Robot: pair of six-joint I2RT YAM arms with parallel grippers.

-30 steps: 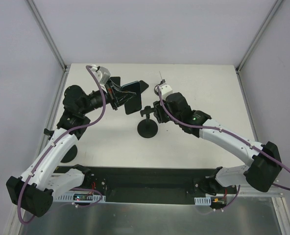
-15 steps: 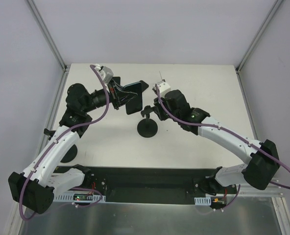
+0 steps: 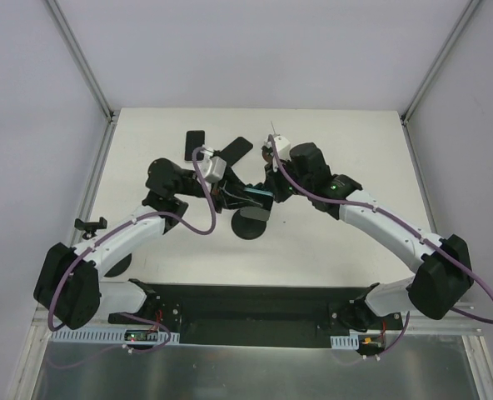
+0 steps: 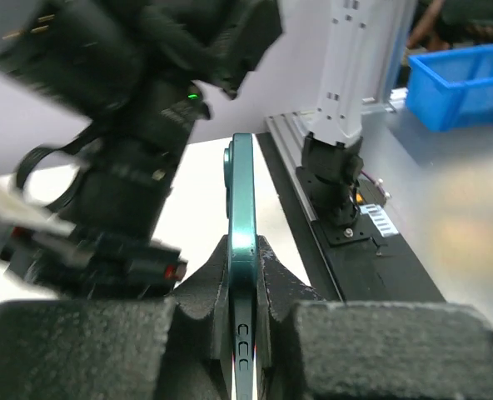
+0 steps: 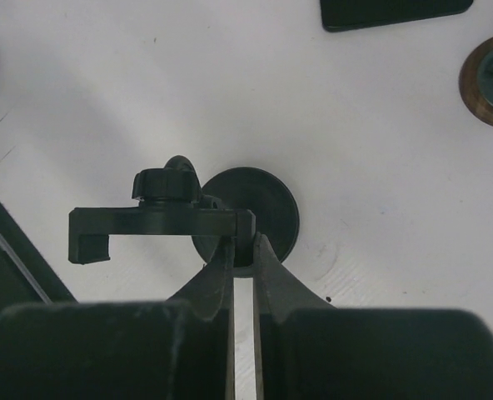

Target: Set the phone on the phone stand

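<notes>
Left end effector (image 4: pixel 242 287) pinches phone (image 4: pixel 241 192) across its faces (rigid, light, probably slick, so grip mid-body), and right end effector (image 5: pixel 242 250) is clamped on phone stand (image 5: pixel 159 223) cradle.

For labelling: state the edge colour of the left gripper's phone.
The slim phone has a teal metallic edge, clearest in left wrist view.

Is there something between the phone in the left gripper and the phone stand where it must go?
Nothing loose is visible. Only the right gripper, shut on the cradle end of the phone stand, sits close to where the phone goes.
</notes>
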